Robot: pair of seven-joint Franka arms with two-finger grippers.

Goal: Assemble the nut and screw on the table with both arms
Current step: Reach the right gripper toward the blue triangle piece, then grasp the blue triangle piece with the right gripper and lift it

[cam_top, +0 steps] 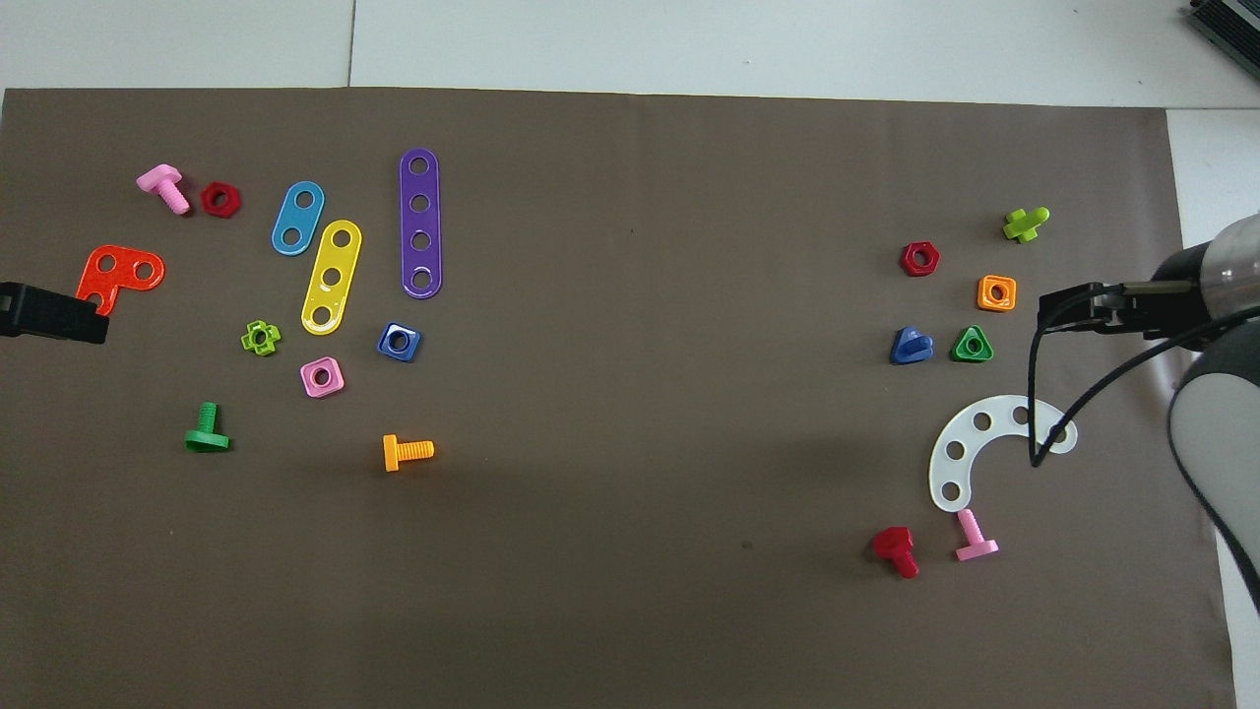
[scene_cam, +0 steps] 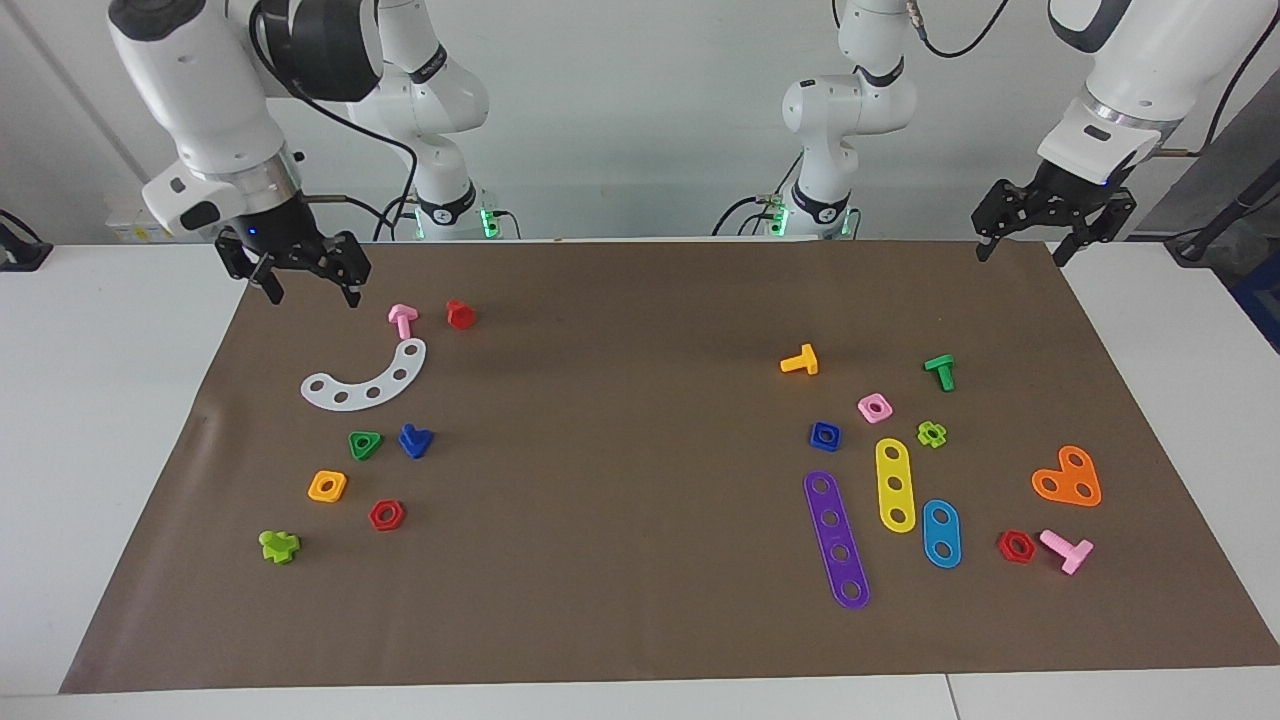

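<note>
**Both grippers hanging open, blue nut and screw lying apart on the mat**

The right gripper is hanging with its fingers spread and nothing between them, over the mat about midway along the right arm's end of the table. The left gripper is waiting, likewise released and holding nothing, over the mat about midway along the left arm's end.

The screw is lying on the brown mat toward the right arm's end, just beside a green triangular nut, with a white curved strip nearer to the robots.

The nut is resting flat toward the left arm's end, well apart from the screw, near a pink square nut and close to one end of a purple strip.
</note>
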